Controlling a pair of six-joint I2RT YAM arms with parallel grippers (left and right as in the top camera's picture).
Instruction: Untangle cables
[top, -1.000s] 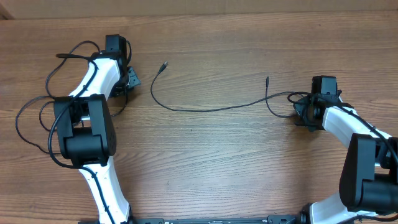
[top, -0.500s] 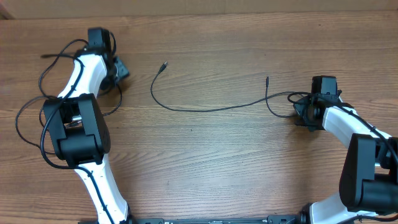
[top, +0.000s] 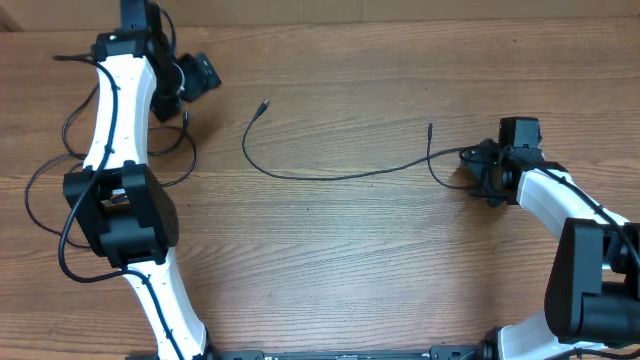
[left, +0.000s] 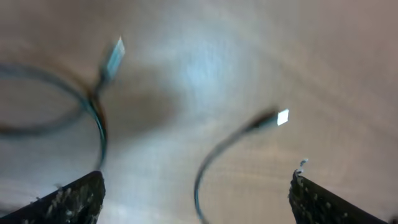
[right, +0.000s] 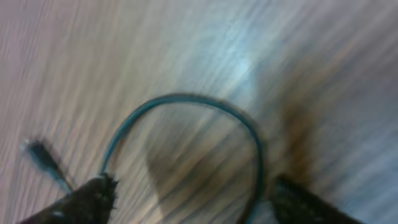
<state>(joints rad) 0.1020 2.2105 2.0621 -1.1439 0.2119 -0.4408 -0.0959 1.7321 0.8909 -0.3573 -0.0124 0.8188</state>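
**A:** Which step is this?

**B:** Looks like a let-go between grasps. The long thin black cable with small plug ends (top: 340, 177) lies spread across the middle of the brown wood-grain table (top: 330, 270). Its loop sits just beside the right gripper (top: 478, 172).

**A:** Jaws?

**B:** Both apart. In the right wrist view the loop arcs between the wide tips, not pinched. The left gripper (top: 198, 75) is at the far-left corner, fingers wide, nothing clamped.

**A:** Next move?

**B:** My guess is the second thin black cord (left: 99, 121) near the white left arm (top: 110, 110). That calls for coming down, closing on it away from the plug, and dragging it clear.

**A:** Anything unclear?

**B:** Both wrist views are badly blurred. The left wrist view shows two plug tips, and I can't tell which cord owns which. In the overhead view the thin cord mixes with the arm's thicker black leads (top: 45, 190), and the arm hides part of it. Can't tell if the cords cross there.
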